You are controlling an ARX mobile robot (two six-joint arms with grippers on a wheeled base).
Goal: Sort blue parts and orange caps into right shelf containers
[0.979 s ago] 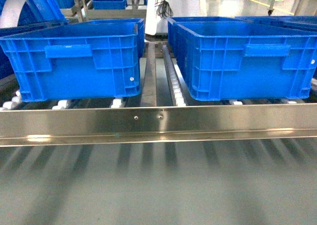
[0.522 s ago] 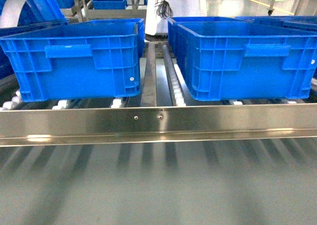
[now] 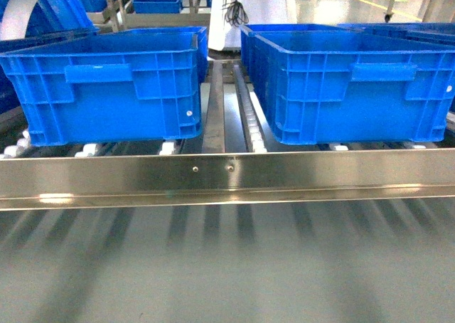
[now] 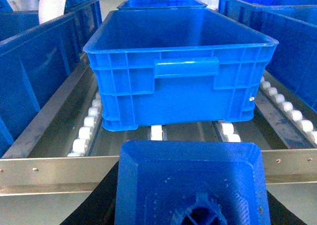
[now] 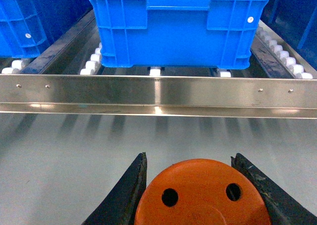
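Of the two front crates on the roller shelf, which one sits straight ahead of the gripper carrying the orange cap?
The right-hand front crate: the right gripper, shut on the orange cap, faces it squarely across the steel rail. The left-hand front crate only edges that view's left corner.

1. Glossy moulded plastic, ribbed on the sides: left crate (image 3: pixel 106 88) and right crate (image 3: pixel 348 81), both beyond the tools.
2. Brushed, reflective metal with small screw heads: shelf rail (image 3: pixel 227 177).
3. White smooth plastic: rollers (image 4: pixel 86 131) beneath the crates.
4. Matt blue plastic with a faintly grained face: blue part (image 4: pixel 190 190) in the left tool (image 4: pixel 190 205).
5. Smooth satin orange plastic, pierced by two holes: orange cap (image 5: pixel 203 195) between the matt black, scuffed fingers (image 5: pixel 126 190) of the right tool (image 5: pixel 198 197).
6. Dull grey, smooth: floor (image 3: pixel 227 266).
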